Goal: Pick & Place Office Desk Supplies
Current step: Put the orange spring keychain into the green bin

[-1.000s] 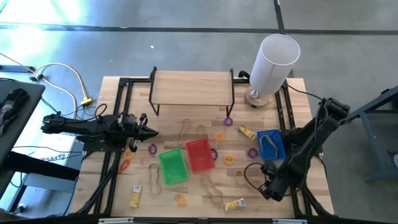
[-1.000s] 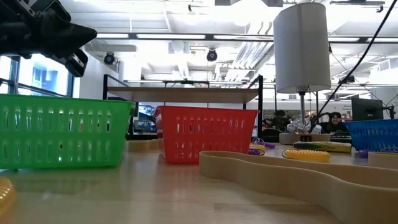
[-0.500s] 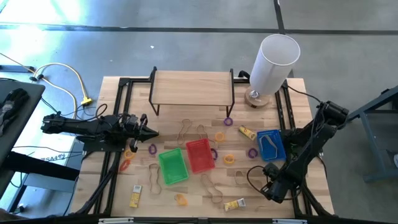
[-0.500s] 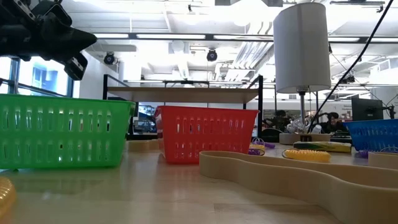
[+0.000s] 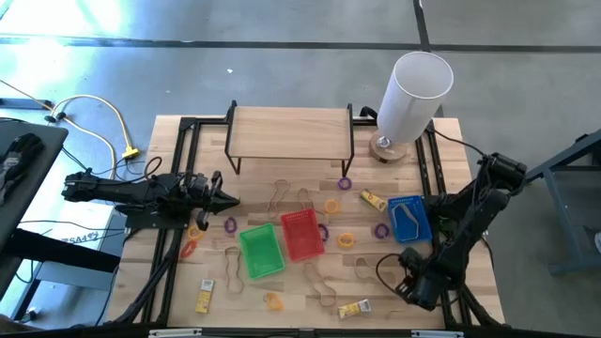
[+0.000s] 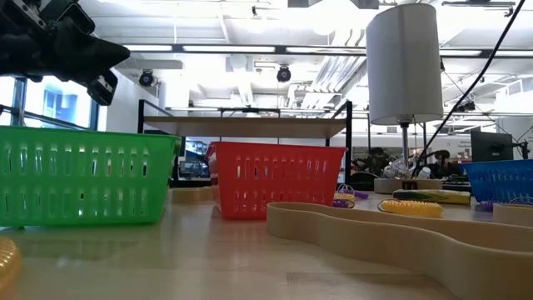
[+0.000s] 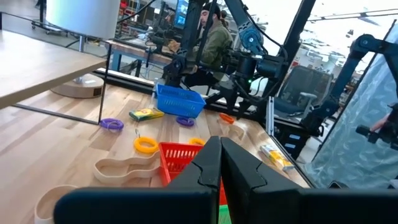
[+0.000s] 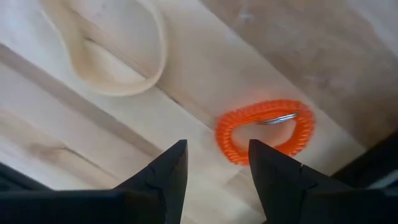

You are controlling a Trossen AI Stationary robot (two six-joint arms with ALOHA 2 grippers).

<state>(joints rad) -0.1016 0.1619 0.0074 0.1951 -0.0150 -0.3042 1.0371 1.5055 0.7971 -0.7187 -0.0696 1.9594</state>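
Small supplies lie loose on the table: purple rings point(image 5: 345, 183), orange rings point(image 5: 332, 207), a red ring point(image 5: 191, 249), tan rubber-band loops point(image 5: 319, 280) and yellow packets point(image 5: 354, 308). My right gripper point(image 5: 416, 289) is open, pointing down over the table's near right part. An orange coil ring point(image 8: 264, 130) lies flat just ahead of the right gripper point(image 8: 214, 168), beside a tan band point(image 8: 118, 90). My left gripper point(image 5: 222, 198) is shut and level above the table's left side, with nothing in it; its fingers point(image 7: 219, 165) point toward the right.
Green point(image 5: 261, 251), red point(image 5: 301, 234) and blue point(image 5: 408, 218) baskets stand mid-table. A low wooden shelf point(image 5: 289, 131) and a tall white cylinder point(image 5: 413, 89) stand along the far edge. Black frame rails run down both sides. A person sits beyond the table point(image 7: 217, 37).
My right gripper has come down a little toward the table, and is now low over the wood. The left arm has kept almost still.
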